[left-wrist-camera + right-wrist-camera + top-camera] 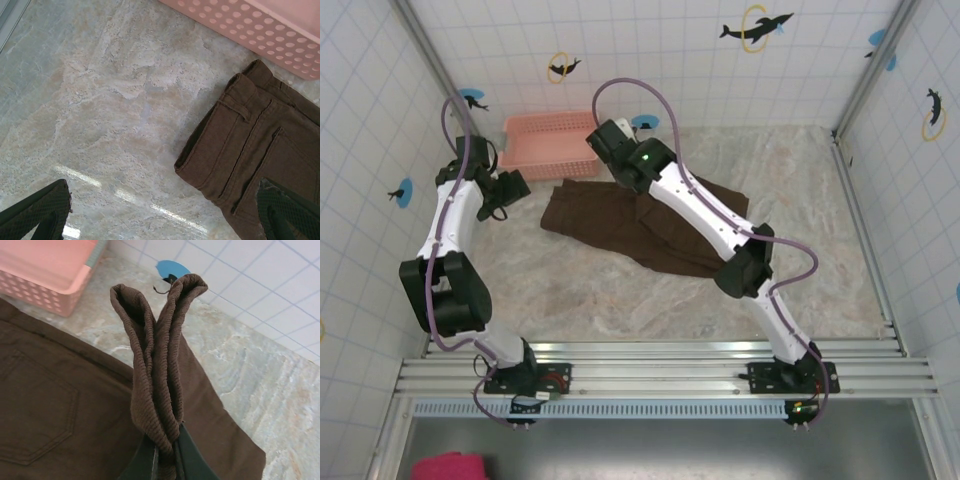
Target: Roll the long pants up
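Observation:
The long pants [616,226] lie dark brown and folded across the middle of the marbled table. My right gripper [165,452] is shut on a bunched, ribbed hem of the pants [155,365] and holds it raised above the flat fabric with its back pocket [40,410]. Seen from above, that gripper [607,142] hovers at the garment's far edge beside the basket. My left gripper [165,222] stands open just off the waistband corner [235,145], one fingertip [47,212] over bare table, the other [285,212] over the cloth. From above it [513,190] sits at the pants' left end.
A pink perforated basket [550,142] stands at the back left, close against the pants [260,30]. Tiled walls with dolphin stickers enclose the table on three sides. A bright pink cloth lump [450,467] lies below the front rail. Bare table [800,200] lies to the right.

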